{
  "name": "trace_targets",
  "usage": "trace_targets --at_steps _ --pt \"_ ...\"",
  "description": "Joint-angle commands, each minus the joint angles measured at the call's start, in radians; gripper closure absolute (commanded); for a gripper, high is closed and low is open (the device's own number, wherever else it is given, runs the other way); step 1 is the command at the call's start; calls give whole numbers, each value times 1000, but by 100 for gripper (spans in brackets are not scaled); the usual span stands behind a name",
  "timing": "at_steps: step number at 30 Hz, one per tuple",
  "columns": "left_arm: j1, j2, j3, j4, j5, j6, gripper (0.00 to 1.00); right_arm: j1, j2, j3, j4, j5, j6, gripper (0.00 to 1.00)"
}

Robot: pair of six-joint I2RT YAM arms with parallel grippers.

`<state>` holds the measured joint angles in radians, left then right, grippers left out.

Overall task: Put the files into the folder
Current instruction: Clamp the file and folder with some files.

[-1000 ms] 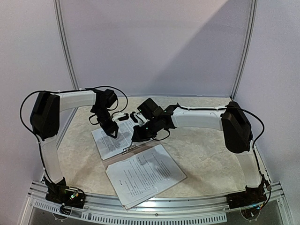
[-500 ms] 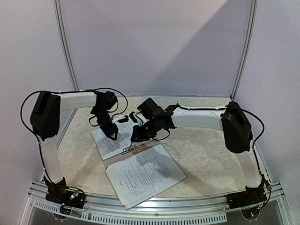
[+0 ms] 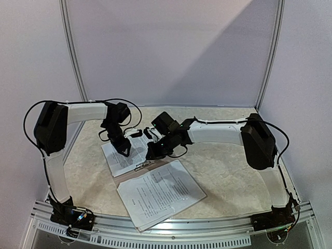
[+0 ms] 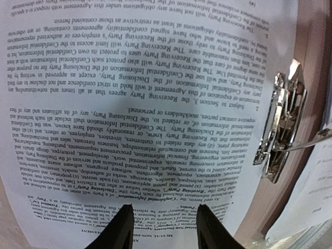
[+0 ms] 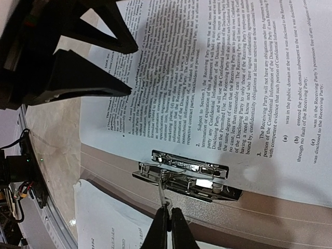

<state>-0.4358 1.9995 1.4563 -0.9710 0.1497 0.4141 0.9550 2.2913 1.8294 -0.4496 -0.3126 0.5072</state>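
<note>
Clipping step: right pincer [image 5: 167,222] clamped on clip lever [image 5: 162,194] at its tips; left pincer [image 4: 168,228] apart over file [image 4: 129,104]. Next, probably: raise lever, seat file under clip [image 5: 189,176].

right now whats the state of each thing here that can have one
flat tan cardboard folder: open, lying flat
white printed paper sheet: lying on the open folder
silver metal clip: wire lever pinched; clamping the sheet or not, cannot tell
second white printed paper stack: flat, on the folder's other half
left gripper: open, over the sheet
right gripper: shut on the clip's lever
</note>
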Motion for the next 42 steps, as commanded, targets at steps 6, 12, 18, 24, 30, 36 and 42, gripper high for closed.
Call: trace_targets --at_steps 6,12,18,24,30,36,42 --pt "-20 46 -32 25 -5 -4 57 -12 38 3 -38 21 -25 96" --pt "-23 64 -44 33 -11 0 58 -26 46 -39 -14 12 -32 96" --pt "-23 74 -54 31 -1 -4 58 -37 44 -87 27 3 -33 95" --pt "-25 76 -60 33 4 -7 58 -42 59 -113 55 -6 -32 95" --pt "-32 89 -67 33 1 -7 59 -51 80 -137 77 -14 -21 95" --pt "-37 97 -74 32 4 -8 59 -55 82 -164 90 -16 -18 95" --pt "-43 102 -73 31 5 -7 59 -56 99 -186 101 -14 -14 95"
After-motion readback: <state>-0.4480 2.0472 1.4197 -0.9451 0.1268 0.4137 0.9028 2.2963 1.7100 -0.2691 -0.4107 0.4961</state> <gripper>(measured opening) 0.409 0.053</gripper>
